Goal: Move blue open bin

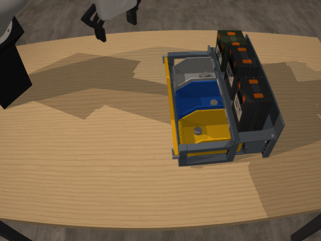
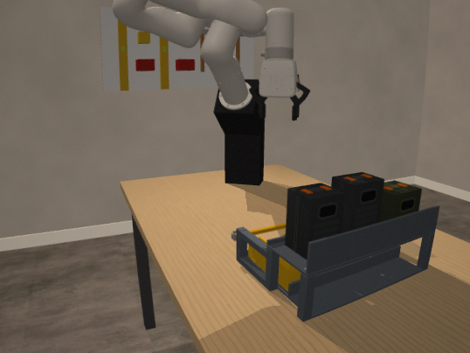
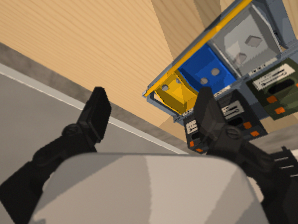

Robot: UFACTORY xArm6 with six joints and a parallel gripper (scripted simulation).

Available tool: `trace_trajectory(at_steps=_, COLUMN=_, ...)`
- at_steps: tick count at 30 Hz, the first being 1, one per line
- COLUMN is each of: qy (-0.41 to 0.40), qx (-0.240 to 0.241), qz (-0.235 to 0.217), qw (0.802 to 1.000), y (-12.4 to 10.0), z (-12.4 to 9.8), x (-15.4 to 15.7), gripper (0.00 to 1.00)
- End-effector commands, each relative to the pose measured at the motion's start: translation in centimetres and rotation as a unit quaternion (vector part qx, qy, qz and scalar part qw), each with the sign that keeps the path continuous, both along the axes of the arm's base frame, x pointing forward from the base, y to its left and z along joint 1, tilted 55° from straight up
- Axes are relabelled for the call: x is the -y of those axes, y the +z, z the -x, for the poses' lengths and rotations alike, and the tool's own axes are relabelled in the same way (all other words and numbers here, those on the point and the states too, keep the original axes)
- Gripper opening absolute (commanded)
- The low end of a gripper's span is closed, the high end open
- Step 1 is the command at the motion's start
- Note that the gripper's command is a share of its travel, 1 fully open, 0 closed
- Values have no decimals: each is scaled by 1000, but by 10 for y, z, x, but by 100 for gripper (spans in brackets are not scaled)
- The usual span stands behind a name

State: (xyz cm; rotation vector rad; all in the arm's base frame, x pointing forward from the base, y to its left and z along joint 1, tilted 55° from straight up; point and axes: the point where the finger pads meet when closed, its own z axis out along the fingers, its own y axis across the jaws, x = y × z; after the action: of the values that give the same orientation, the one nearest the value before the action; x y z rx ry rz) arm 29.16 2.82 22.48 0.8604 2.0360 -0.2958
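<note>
The blue open bin (image 1: 198,96) sits in the grey shelf frame (image 1: 206,149), between a grey bin (image 1: 194,71) and a yellow bin (image 1: 204,126). A small round grey part (image 1: 213,102) lies inside it. In the wrist view the blue bin (image 3: 206,72) shows at the upper right with two parts in it. My gripper (image 1: 116,29) is open and empty. It hangs high above the table's far edge, well to the left of the shelf. It also shows in the exterior view (image 2: 299,102) and in the wrist view (image 3: 152,107).
A yellow rail (image 1: 171,107) runs along the shelf's open front. Behind the bins stand two black cases (image 1: 247,89) and a dark green case (image 1: 230,39). My black base column (image 1: 12,74) stands at the table's far left.
</note>
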Motion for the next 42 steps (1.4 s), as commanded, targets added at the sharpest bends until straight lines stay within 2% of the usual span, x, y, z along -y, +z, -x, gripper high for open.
trace_trajectory(at_steps=1, qy=-50, qx=44, qz=-53, qw=996, y=1, z=0, x=0, gripper=100)
trace_trajectory(at_steps=12, qy=-50, qx=44, qz=-53, qw=996, y=1, z=0, x=0, gripper=100)
trace_trajectory(at_steps=17, qy=-125, qx=109, qz=-135, qw=977, y=1, z=0, x=0, gripper=100)
trace_trajectory(at_steps=29, qy=-125, qx=109, qz=-135, qw=977, y=1, z=0, x=0, gripper=100)
trace_trajectory(at_steps=34, qy=-197, qx=171, qz=-215, qw=941, y=1, z=0, x=0, gripper=100)
trace_trajectory(at_steps=42, qy=-197, qx=171, qz=-215, qw=941, y=1, z=0, x=0, gripper=100)
